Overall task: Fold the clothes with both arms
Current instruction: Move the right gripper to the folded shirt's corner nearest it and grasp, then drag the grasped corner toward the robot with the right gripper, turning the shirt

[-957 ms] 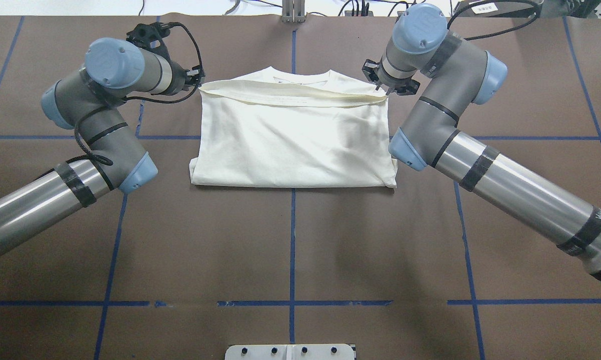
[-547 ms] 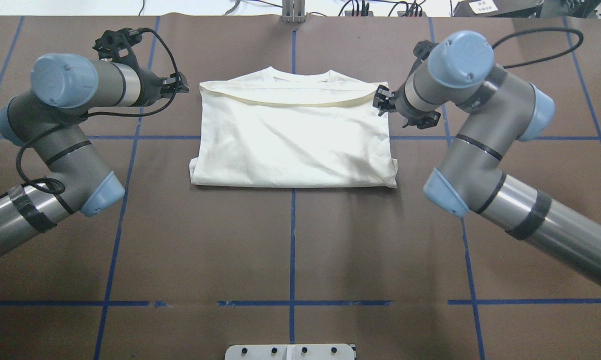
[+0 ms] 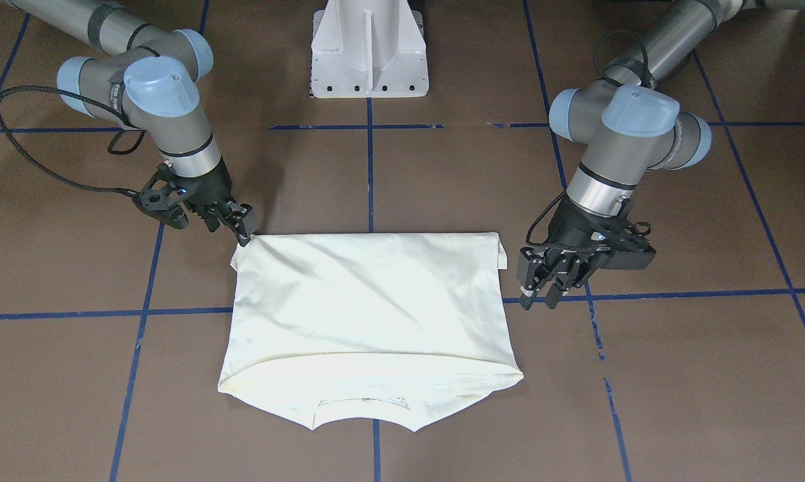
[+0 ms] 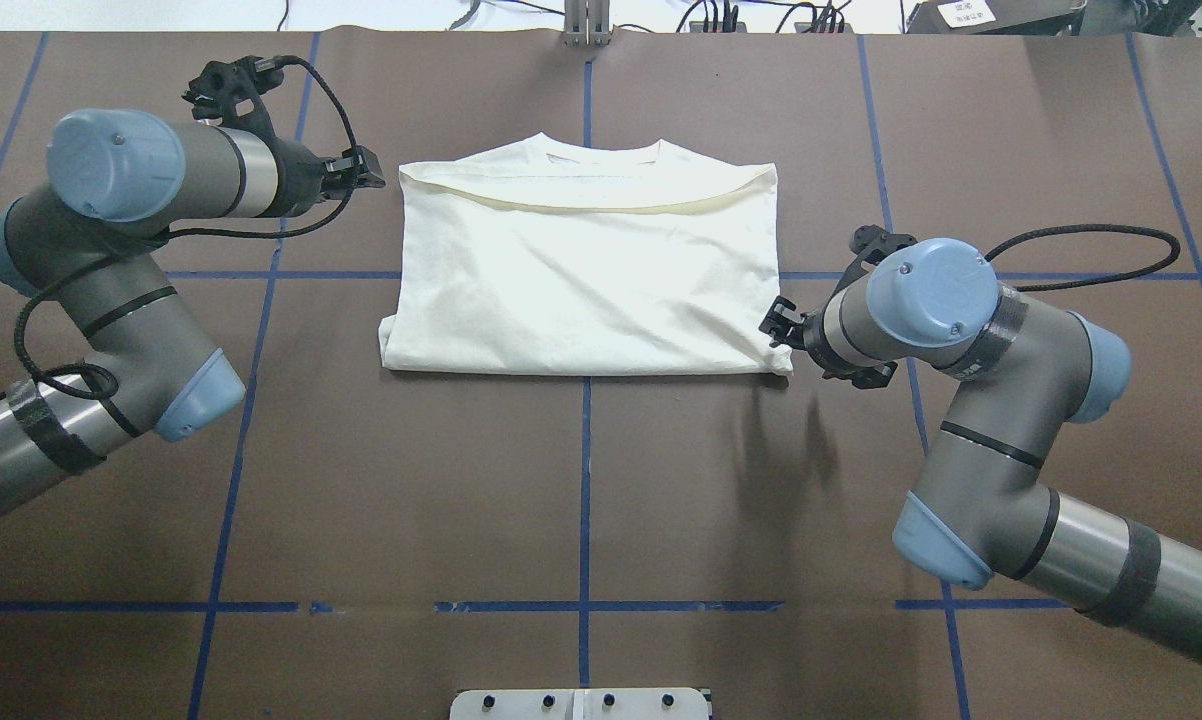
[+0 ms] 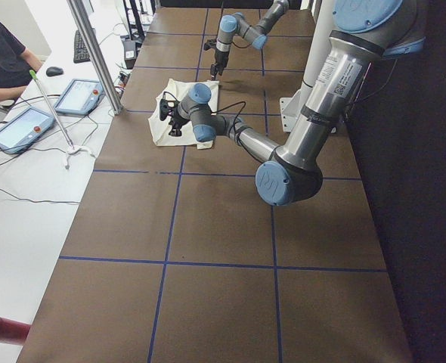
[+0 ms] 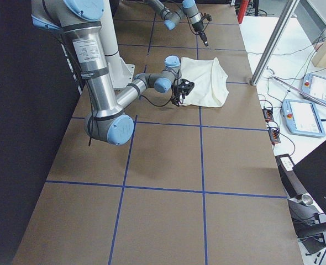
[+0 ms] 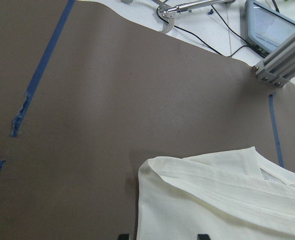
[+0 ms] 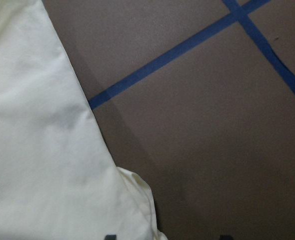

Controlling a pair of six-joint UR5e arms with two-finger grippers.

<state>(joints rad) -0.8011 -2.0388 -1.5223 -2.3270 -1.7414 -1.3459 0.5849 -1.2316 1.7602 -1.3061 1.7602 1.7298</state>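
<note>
Left fingers apart, empty, just beside the T-shirt's far left corner. Right fingers apart, at its near right corner. Shirt lies mid-surface, plain side up, folded to a rectangle, collar peeking out. Mostly done; probably one halving fold left.

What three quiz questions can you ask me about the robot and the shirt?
1. True or false: the T-shirt lies folded on the table.
2. The tape lines on the table are: A red, B blue, C green.
3. Which gripper is beside the end of the shirt with the collar?
Key: 1 true; 2 B; 3 the left gripper.
</note>
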